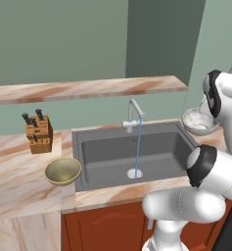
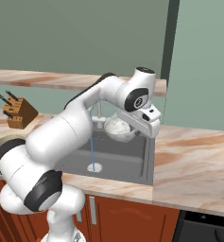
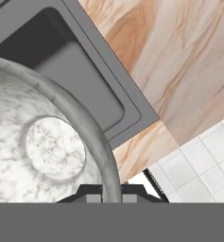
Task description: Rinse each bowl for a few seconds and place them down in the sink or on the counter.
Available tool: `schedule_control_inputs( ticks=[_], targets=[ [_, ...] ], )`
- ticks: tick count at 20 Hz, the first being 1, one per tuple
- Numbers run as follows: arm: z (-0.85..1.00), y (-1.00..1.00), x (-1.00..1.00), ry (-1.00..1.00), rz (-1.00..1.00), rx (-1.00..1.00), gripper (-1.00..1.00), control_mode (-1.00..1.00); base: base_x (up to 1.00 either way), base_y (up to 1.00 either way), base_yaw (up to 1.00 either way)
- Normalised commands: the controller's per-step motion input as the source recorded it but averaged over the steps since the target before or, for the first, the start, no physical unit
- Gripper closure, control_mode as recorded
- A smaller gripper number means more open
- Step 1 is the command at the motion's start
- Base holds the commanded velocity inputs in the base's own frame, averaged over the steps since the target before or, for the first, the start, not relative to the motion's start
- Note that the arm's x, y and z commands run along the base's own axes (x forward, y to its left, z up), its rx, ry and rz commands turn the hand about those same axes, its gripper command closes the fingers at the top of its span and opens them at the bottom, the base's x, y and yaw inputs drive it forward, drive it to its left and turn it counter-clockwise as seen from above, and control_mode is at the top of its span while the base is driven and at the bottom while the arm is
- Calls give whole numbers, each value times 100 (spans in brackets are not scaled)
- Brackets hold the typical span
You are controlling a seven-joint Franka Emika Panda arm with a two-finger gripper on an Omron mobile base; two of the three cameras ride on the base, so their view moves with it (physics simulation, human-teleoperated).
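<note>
Left base: sink (image 1: pixel 107 162) holds no bowls, faucet (image 1: pixel 133 113) streaming onto the drain; olive bowl (image 1: pixel 62 170) empty on the counter (image 1: pixel 19 181) left of the sink, beside the knife block (image 1: pixel 38 133); grey bowl (image 1: pixel 199 122) held aloft at the sink's right end. Right base: gripper (image 2: pixel 132 124) at the grey bowl above the basin's right side. Hand: jaws pinched on that bowl's rim, its marbled inside empty, sink corner and floor tiles (image 3: pixel 198 165) below.

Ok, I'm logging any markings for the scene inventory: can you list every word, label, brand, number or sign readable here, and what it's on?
None: no readable text on anything.
The knife block, faucet, sink, counter, olive-gold bowl and the pale grey bowl in the gripper all have plain, unlettered surfaces.
</note>
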Motion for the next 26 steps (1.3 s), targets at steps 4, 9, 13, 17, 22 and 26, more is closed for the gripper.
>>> schedule_control_inputs(
  ticks=[4,9,13,17,22,26],
  targets=[
    [0,23,3,-2,4,2,100,-100,0,0,0],
    [-4,37,1,0,0,0,100,-100,0,0,0],
    [-22,23,3,0,0,0,100,-100,0,0,0],
    [-35,1,6,0,-5,3,100,-100,0,0,0],
    [-32,0,19,0,-8,13,100,-100,0,0,0],
    [-19,3,20,0,-9,22,100,-100,0,0,0]
  ],
)
